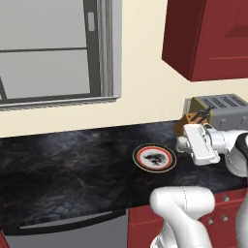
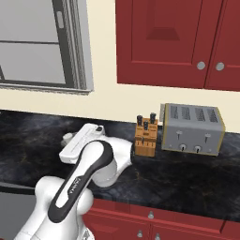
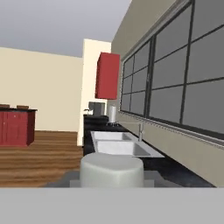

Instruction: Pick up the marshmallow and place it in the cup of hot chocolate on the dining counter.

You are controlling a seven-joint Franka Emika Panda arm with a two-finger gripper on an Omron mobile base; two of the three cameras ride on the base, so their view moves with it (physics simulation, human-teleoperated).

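One pale rounded marshmallow (image 3: pixel 111 169), hand-held

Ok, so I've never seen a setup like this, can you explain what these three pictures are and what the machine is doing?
It is a white robot arm on a driving base in a computer-drawn kitchen. Two pictures come from cameras on the base, behind the arm to its left and right. The third comes from a camera on the hand, looking along the black worktop towards a sink. On the worktop are a red-rimmed plate, a knife block and a toaster. The gripper is shut, and the white lump close up in the hand picture looks like the marshmallow it holds.
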